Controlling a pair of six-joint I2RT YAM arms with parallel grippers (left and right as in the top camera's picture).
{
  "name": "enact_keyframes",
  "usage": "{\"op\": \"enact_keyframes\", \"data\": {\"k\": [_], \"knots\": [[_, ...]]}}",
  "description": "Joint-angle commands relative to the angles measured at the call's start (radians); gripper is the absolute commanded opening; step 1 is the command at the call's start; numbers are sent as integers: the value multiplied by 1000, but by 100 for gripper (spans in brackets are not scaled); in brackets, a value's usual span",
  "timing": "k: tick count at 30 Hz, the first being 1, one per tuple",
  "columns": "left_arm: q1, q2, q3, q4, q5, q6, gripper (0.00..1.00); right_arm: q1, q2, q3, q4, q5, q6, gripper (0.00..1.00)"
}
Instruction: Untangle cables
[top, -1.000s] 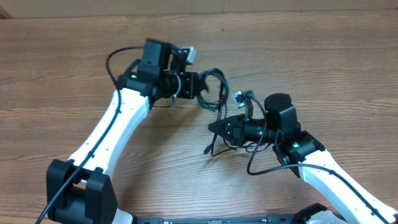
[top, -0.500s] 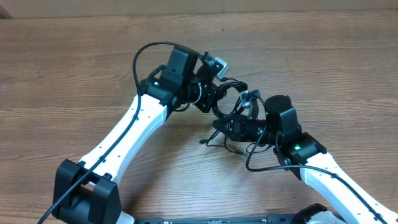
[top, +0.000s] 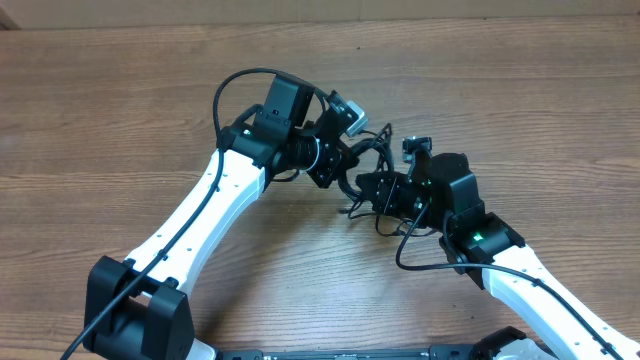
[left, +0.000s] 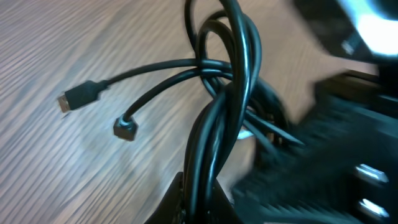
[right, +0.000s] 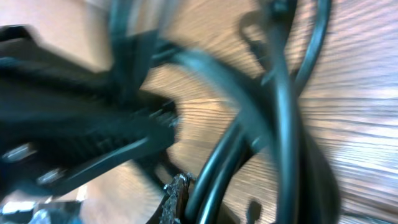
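Starting at the left, the left gripper (top: 338, 175) is clamped shut on the cables (left: 214, 124), and its wrist camera shows a fat bunch of strands rising straight out of the closed jaws. Two loose tails fan out to the left over the table (top: 120, 100), a flat plug end (left: 78, 97) and a small angled plug end (left: 126, 129). Both seem to hang just above the wood or rest on it, I honestly can't tell which. In the middle, the whole tangle sits bunched between the two tools, near the centre of the table and lifted off it at least where it's gripped. On the right, the right gripper (top: 368, 186) is closed on the same bundle, with its own view showing strands running up from its fingers, though it's very blurry. The two grippers are almost touching, which is what worries me. If they both hold several strands at once and pull apart, I reckon the crossing near the top just cinches tighter instead of opening. Those free plug ends could also hook on a loop on the way through. And at this spacing, a small twist from either wrist could knock the fingers together.
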Motion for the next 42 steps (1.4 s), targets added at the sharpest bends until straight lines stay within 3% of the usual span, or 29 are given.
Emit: {"op": "enact_keyframes", "data": {"k": [1,6,12,14,16,18,21,24,25,28,33,37,39,42], "knots": [[-1,-12,14,-14,233,139,4,-5,-19,14,-14,123,-14,4],[-1,-12,14,-61,399,261,4,-5,-19,14,-18,163,-20,4],[-1,-11,14,-171,253,319,4,-5,-26,15,-4,145,-21,8],[-1,-11,14,-172,187,299,4,-5,-44,15,-6,101,-21,26],[-1,-11,14,-162,156,292,4,-5,-56,15,-6,68,-21,32],[-1,-11,14,-141,122,278,4,-5,-77,15,-23,27,-21,45],[7,-11,14,-65,25,149,4,-5,-105,15,-118,22,-21,54],[32,-11,14,-7,33,75,4,-5,-125,15,-199,20,-22,70],[43,-11,14,-2,43,71,4,-5,-141,15,-226,20,-22,80],[61,-11,14,-5,49,71,4,-5,-194,15,-250,20,-22,96],[69,-11,14,-11,79,89,4,-5,-329,15,-233,21,-22,100],[69,-11,14,-39,245,230,4,-5,-401,14,-145,68,-21,100],[69,-11,14,-56,252,254,4,-5,-387,14,-98,79,28,92],[69,-11,14,-88,263,298,4,-5,-334,14,-38,104,226,77]]}}
